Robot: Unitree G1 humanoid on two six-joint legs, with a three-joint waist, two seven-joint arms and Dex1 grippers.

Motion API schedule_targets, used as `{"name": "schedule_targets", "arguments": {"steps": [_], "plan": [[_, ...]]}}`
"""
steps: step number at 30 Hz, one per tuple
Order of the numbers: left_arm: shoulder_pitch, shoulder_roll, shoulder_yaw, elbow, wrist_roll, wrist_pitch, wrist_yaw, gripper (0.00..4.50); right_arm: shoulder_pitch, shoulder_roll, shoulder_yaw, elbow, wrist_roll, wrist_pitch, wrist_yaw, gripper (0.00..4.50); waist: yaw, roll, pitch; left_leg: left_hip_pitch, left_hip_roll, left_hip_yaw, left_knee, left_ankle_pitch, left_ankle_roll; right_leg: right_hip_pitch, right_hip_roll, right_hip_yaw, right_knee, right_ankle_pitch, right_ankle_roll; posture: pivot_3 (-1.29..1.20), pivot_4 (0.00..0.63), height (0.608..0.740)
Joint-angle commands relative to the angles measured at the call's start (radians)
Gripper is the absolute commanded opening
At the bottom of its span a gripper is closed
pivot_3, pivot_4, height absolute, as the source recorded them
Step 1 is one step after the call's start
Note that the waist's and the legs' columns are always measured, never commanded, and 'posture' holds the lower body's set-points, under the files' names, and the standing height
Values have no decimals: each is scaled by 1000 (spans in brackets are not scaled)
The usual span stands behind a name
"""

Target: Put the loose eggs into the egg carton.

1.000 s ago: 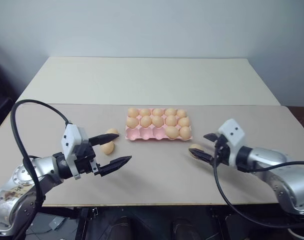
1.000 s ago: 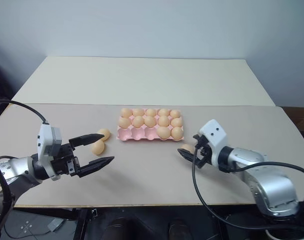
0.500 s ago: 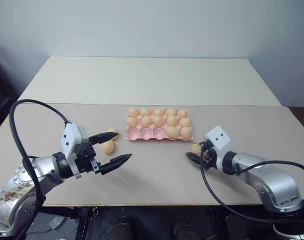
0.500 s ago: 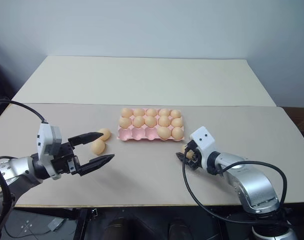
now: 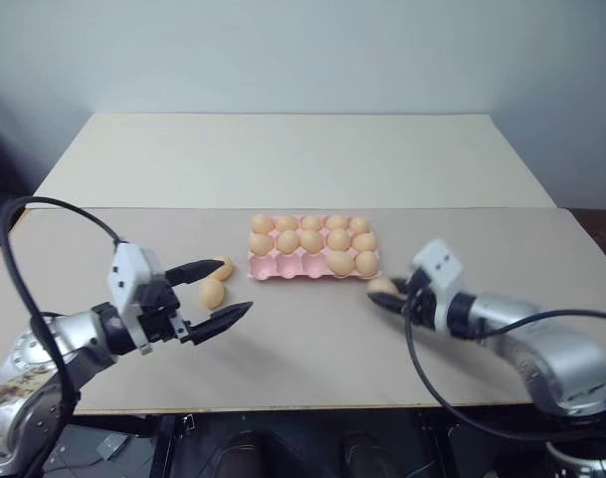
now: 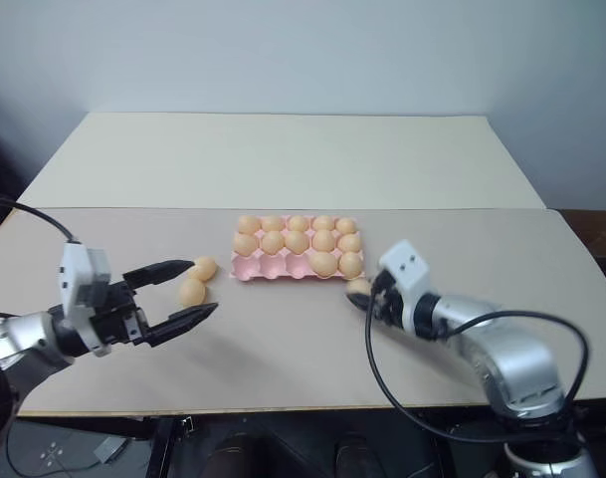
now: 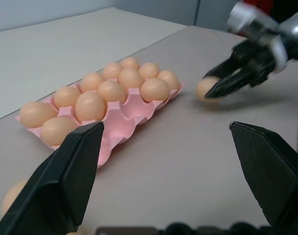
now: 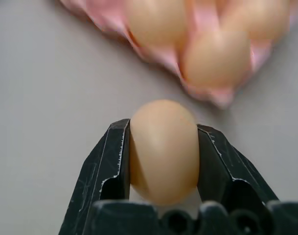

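My right jaws (image 8: 163,152) clamped on one egg (image 8: 163,149) just beside the egg carton (image 5: 283,265) corner, my left jaws (image 5: 211,294) wide open and empty near two loose eggs (image 5: 212,292), free counter (image 5: 312,339) in front.

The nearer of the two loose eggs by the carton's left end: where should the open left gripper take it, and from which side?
Across its narrow middle, coming in level from the robot's side. The nearer egg lies free on the table, and the left gripper hangs open near it.

The right gripper (image 8: 163,161) clamps one loose egg (image 8: 163,149) between both black fingers (image 8: 107,166). At one o'clock beyond it sits the pink egg carton (image 8: 207,95), three cups still empty.
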Motion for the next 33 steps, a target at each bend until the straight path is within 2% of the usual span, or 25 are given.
{"name": "schedule_targets", "arguments": {"steps": [1, 5, 11, 16, 25, 33], "plan": [[80, 18, 92, -36, 3, -21, -43, 4500, -148, 8, -103, -91, 188, 15, 59, 1595, -5, 0, 0, 1, 1, 0, 0, 0, 0, 0, 0, 0, 0, 0, 0, 0, 150, 740], [150, -13, 109, -45, 54, -73, -41, 4500, -259, 83, 32, -25, 127, -29, 10, 1576, 0, -1, -1, 2, 1, 0, -2, 0, 0, 1, 1, -1, 0, -1, -2, 0, 150, 740], [142, -95, 83, -82, 102, -104, 61, 4500, -280, 174, 254, 163, -136, -207, -71, 1540, 9, -2, -1, 0, -1, 0, 0, 0, 0, 1, -1, -2, 1, -1, -2, 0, 150, 740], [142, -137, 73, -110, 113, -93, 123, 4500, -291, 226, 309, 262, -227, -276, -83, 1524, 5, -2, -1, -5, 0, 0, 1, 2, -3, -6, -1, -1, 4, -1, -2, 0, 150, 740], [146, -140, 55, -120, 115, -89, 145, 4500, -313, 293, 388, 416, -347, -365, -53, 1507, 0, -2, -1, -5, 0, 0, 0, 2, -3, -8, -1, -1, 4, -1, -2, 0, 150, 740], [127, -139, 33, -122, 109, -86, 156, 4500, -328, 336, 371, 497, -375, -387, -33, 1496, 1, -1, -1, -5, 0, 1, 0, 2, -4, -8, -1, -1, 4, -1, -2, 0, 150, 740]]}}
